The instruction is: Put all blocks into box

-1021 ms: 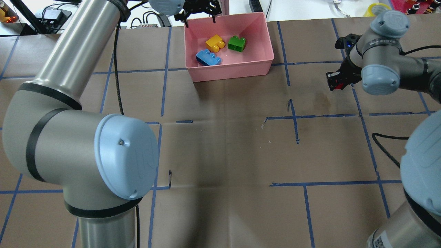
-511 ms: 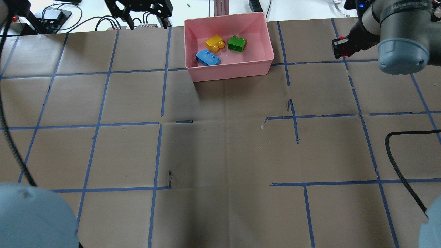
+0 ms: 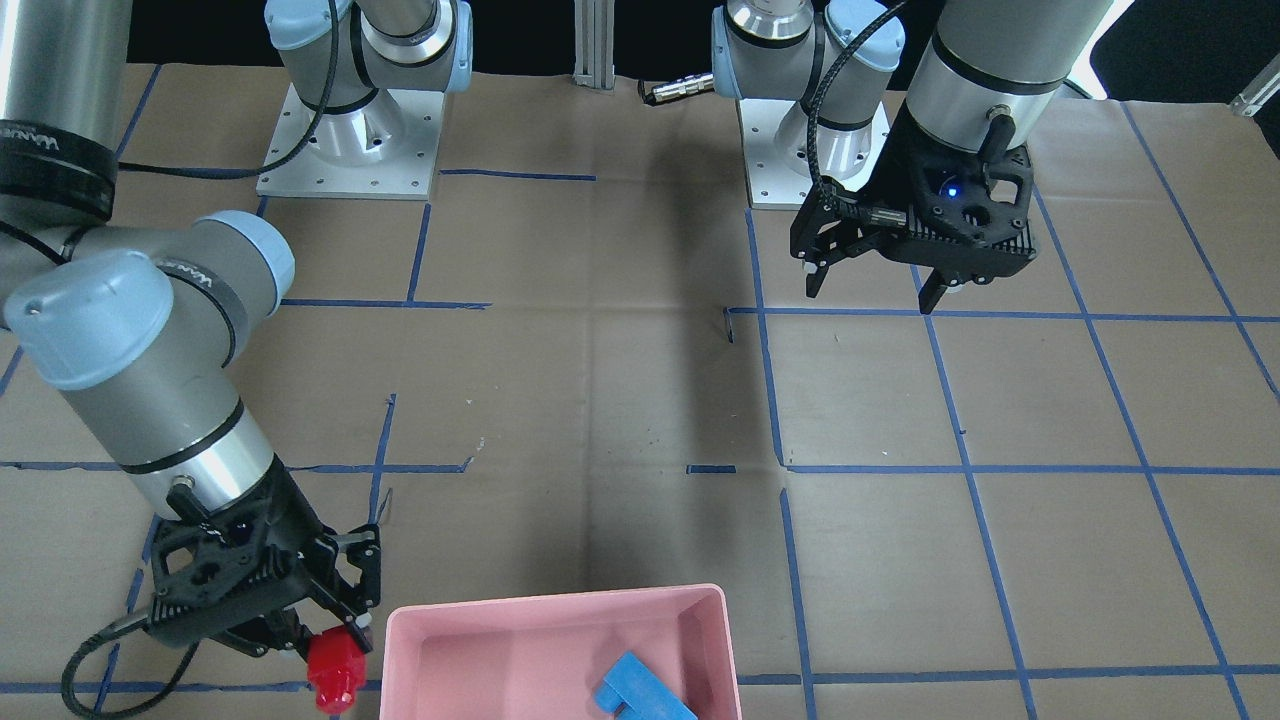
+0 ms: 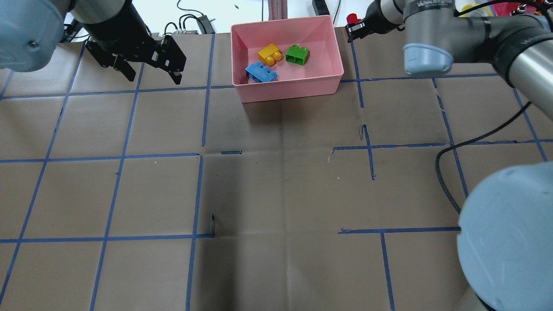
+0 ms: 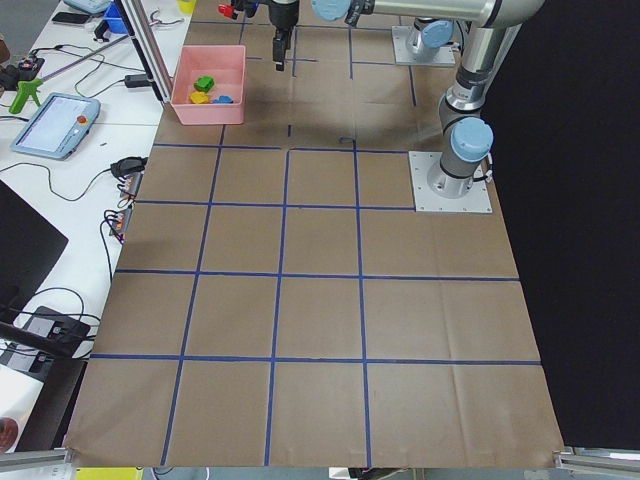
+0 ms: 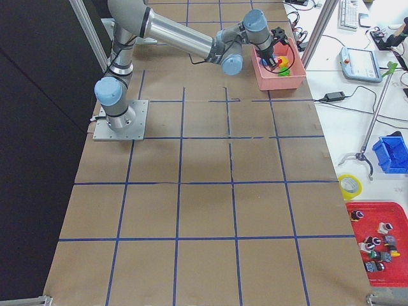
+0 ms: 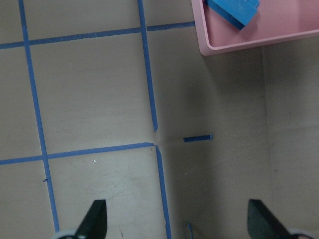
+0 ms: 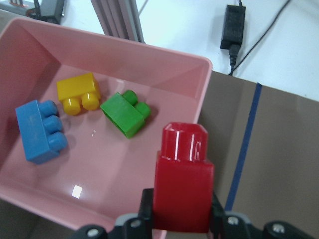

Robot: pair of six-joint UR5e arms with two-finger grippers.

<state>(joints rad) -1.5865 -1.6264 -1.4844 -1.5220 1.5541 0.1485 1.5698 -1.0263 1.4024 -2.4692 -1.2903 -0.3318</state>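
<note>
**Red block in the right claw beside the box; three blocks inside**

From my station, the overhead view shows the pink box (image 4: 289, 90) standing at the far side of the table (image 4: 281, 194), which is covered in brown paper with a grid of blue tape. Three blocks lie on the box floor: the yellow block (image 4: 269, 54) and the green block (image 4: 297, 55) side by side towards the far wall, and the blue block (image 4: 260, 72) nearer the front wall, close to the yellow one.

The right gripper (image 3: 330, 640) is clamped on the red block (image 8: 183, 184), one finger on each side of it. In the right wrist view I read the red block as outside the box, just beside the wall on the robot's right and near the far corner, with its stud pointing away from the claw. It is held well above the table.

The left gripper (image 4: 153, 77) hangs over the table on the robot's left of the box, apart from it. Its fingers (image 7: 94, 221) are spread wide with nothing between them. Its wrist view takes in bare paper, tape lines and one corner of the box with the blue block in it
</note>
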